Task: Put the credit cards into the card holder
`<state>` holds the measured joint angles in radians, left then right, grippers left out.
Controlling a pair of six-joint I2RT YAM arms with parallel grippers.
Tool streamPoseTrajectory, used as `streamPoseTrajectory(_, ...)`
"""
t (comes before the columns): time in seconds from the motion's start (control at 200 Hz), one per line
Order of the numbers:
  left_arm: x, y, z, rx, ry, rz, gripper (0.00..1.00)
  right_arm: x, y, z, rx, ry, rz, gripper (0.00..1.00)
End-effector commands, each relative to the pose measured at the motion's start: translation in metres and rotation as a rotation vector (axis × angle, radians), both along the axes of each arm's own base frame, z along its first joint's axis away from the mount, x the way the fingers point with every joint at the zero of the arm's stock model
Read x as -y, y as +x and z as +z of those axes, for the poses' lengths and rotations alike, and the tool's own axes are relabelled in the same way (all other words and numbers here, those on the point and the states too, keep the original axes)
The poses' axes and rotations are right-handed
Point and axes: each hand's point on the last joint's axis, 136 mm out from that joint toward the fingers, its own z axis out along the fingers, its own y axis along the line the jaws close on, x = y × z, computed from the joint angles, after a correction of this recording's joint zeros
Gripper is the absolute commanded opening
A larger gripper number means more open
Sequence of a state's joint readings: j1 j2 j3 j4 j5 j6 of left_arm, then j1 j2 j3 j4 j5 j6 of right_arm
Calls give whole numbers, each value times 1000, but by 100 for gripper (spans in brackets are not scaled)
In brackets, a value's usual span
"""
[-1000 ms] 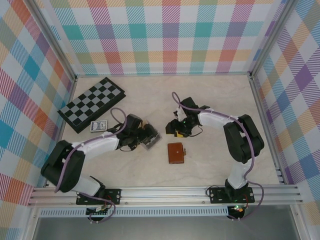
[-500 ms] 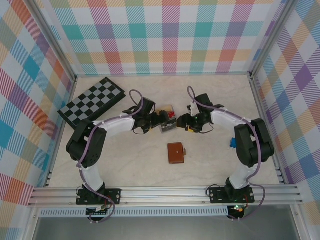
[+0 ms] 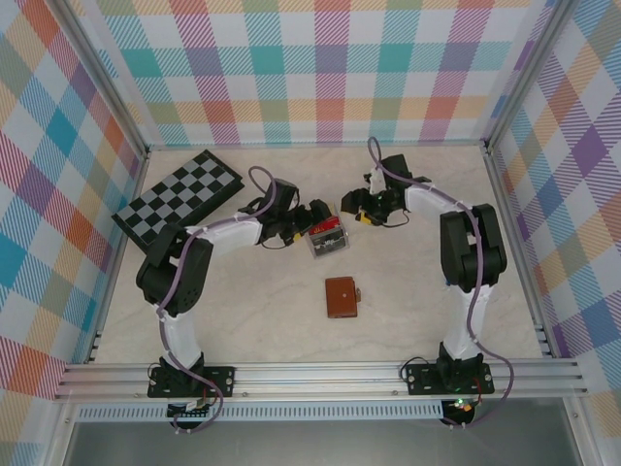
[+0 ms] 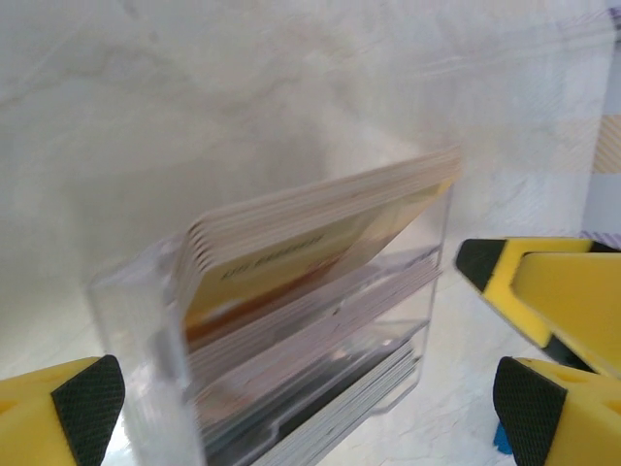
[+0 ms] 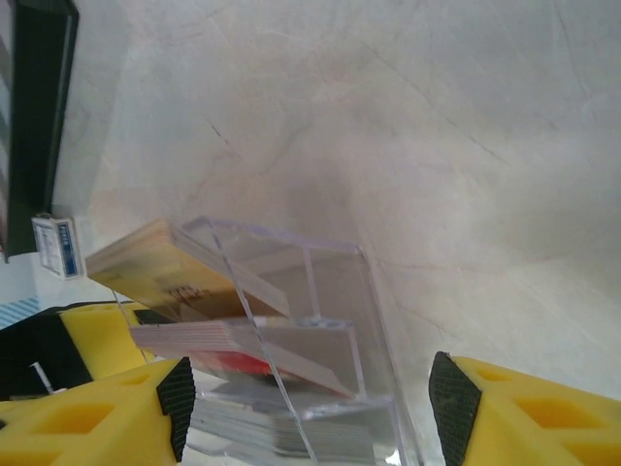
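The left claw [image 4: 301,400] is standing with its fingers wide apart, straddling a clear tray [image 4: 146,320]. Its left pad is sitting just beside the tray's wall, while bare table is showing between the tray and the other pad, so it is gripping nothing. The right claw [image 5: 310,386] is also gaping open, facing the same tray from the opposite side and clamping nothing. The cards [image 4: 320,218] are lying in stacks in the tray's compartments, with a tan-and-orange face showing on one stack. Seen from above, the tray is resting on the table [image 3: 417,311] between the two claws. The card holder [image 3: 341,296] is lying closed nearer the arm bases, well apart from the tray. A chessboard [image 3: 178,202] is sitting at the far left.
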<state>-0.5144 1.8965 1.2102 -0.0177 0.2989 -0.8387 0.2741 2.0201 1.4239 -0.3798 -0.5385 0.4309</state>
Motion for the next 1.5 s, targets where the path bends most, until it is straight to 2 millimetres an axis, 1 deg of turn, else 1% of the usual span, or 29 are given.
streamPoseTrajectory(0.0, 6, 12, 6, 11, -51, 0, 100, -14, -3, 3, -43, 115, 41, 66)
streamPoseTrajectory(0.105, 11, 15, 4, 5, -63, -12, 99, -16, -12, -2, -73, 154, 40, 60)
streamPoseTrajectory(0.18, 16, 16, 6, 8, -88, -29, 97, -19, -22, 4, -85, 213, 52, 54)
streamPoseTrajectory(0.24, 21, 17, 8, 11, -105, -46, 96, -17, -32, 3, -98, 225, 49, 50)
streamPoseTrajectory(0.295, 26, 17, 10, 11, -124, -66, 93, -17, -42, 7, -95, 248, 54, 46)
streamPoseTrajectory(0.345, 31, 17, 11, 8, -140, -84, 92, -16, -51, 9, -99, 258, 51, 46)
streamPoseTrajectory(0.45, 48, 14, 13, -3, -170, -148, 91, -10, -70, 11, -104, 269, 37, 47)
streamPoseTrajectory(0.535, 61, 10, 11, -13, -166, -191, 91, -6, -84, 12, -106, 279, 19, 50)
streamPoseTrajectory(0.615, 77, 8, 12, -26, -178, -236, 91, -2, -95, 10, -115, 279, -4, 51)
streamPoseTrajectory(0.725, 98, 3, 6, -50, -183, -295, 91, 1, -105, 5, -127, 295, -36, 53)
streamPoseTrajectory(0.825, 117, -2, 4, -69, -198, -342, 89, 1, -110, 2, -141, 307, -45, 54)
streamPoseTrajectory(0.895, 124, -2, 3, -72, -193, -358, 89, 2, -113, 4, -138, 308, -52, 55)
streamPoseTrajectory(0.97, 128, 2, 11, -57, -201, -366, 90, 6, -117, 9, -119, 292, -55, 57)
streamPoseTrajectory(1.045, 125, 7, 21, -31, -161, -359, 90, 12, -123, 12, -101, 239, -59, 58)
streamPoseTrajectory(1.15, 112, 11, 41, 31, -74, -342, 92, 36, -131, 15, -65, 78, -108, 59)
streamPoseTrajectory(1.27, 87, 8, 57, 62, 29, -302, 93, 64, -131, 31, 18, -108, -138, 60)
streamPoseTrajectory(1.35, 77, 5, 67, 87, 54, -288, 93, 80, -126, 44, 82, -210, -143, 60)
streamPoseTrajectory(1.435, 60, 1, 71, 102, 101, -237, 92, 81, -118, 62, 146, -251, -93, 59)
streamPoseTrajectory(1.5, 43, -3, 69, 99, 128, -186, 91, 82, -112, 68, 159, -285, -64, 57)
